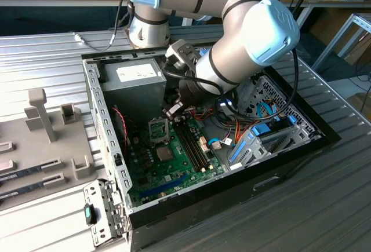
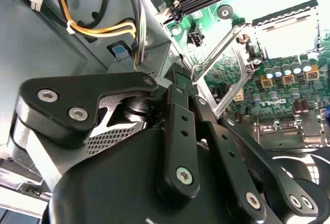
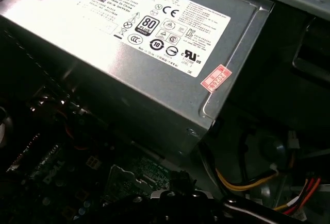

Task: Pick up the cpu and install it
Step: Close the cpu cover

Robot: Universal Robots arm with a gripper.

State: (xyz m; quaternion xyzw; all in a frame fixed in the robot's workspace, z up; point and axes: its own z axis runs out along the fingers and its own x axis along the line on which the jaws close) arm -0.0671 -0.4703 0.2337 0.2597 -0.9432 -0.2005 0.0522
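My gripper [image 1: 171, 112] reaches down into the open computer case [image 1: 110, 142], just above the motherboard [image 1: 174, 162]. In the second wrist view its black fingers [image 2: 175, 110] draw together at the tip of the gripper [image 2: 181, 73], with nothing visible between them. The tip sits beside the hooked end of the socket's wire lever [image 2: 216, 49]. The hinged silver socket frame [image 2: 242, 74] stands raised. A pale square fills the socket [image 2: 289, 34] and looks grey-green in the exterior view, socket [image 1: 158, 128]. Glare hides whether that square is the cpu.
The power supply [image 3: 154, 33] fills the case's back corner, close behind the gripper. Black memory slots [image 1: 192, 142] run beside the socket. Orange and yellow cables [image 2: 98, 28] and a drive cage [image 1: 264, 136] crowd the exterior view's right. A grey fixture [image 1: 40, 113] stands outside the case.
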